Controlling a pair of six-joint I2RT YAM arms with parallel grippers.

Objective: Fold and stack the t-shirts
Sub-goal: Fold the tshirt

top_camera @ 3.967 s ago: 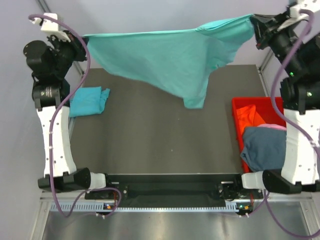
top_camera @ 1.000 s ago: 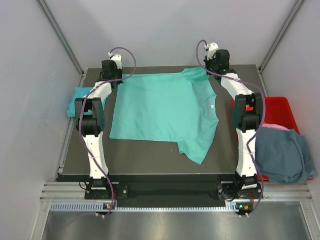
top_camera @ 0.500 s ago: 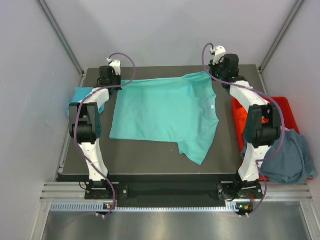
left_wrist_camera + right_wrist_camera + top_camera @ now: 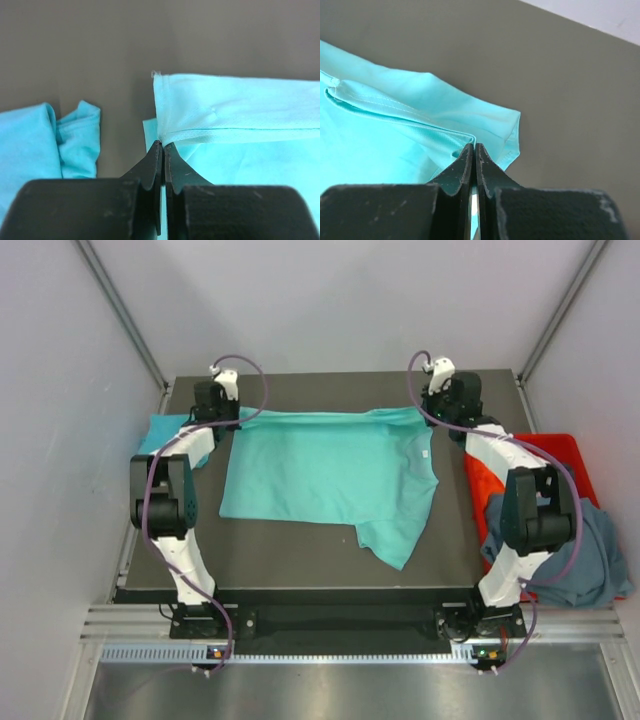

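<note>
The mint-teal t-shirt (image 4: 330, 465) lies spread on the dark table, with its far edge lifted and turned over toward me. My left gripper (image 4: 232, 417) is shut on the shirt's far left corner; in the left wrist view my left gripper (image 4: 163, 144) pinches the folded hem (image 4: 235, 112). My right gripper (image 4: 432, 417) is shut on the far right corner, and in the right wrist view my right gripper (image 4: 473, 146) has cloth (image 4: 395, 125) between its tips. A cyan-blue t-shirt (image 4: 165, 435) lies folded at the left edge. A slate grey-blue t-shirt (image 4: 565, 550) drapes over the crate.
The red crate (image 4: 565, 450) stands on the table's right end with orange cloth (image 4: 485, 475) in it. One sleeve (image 4: 395, 535) of the mint shirt points toward the near edge. Grey walls close in the table at the back and on both sides.
Both grippers have pulled the mint shirt's far edge toward me, so the hem now folds over the shirt. The shirt hung in the air four seconds ago and now lies flat.
</note>
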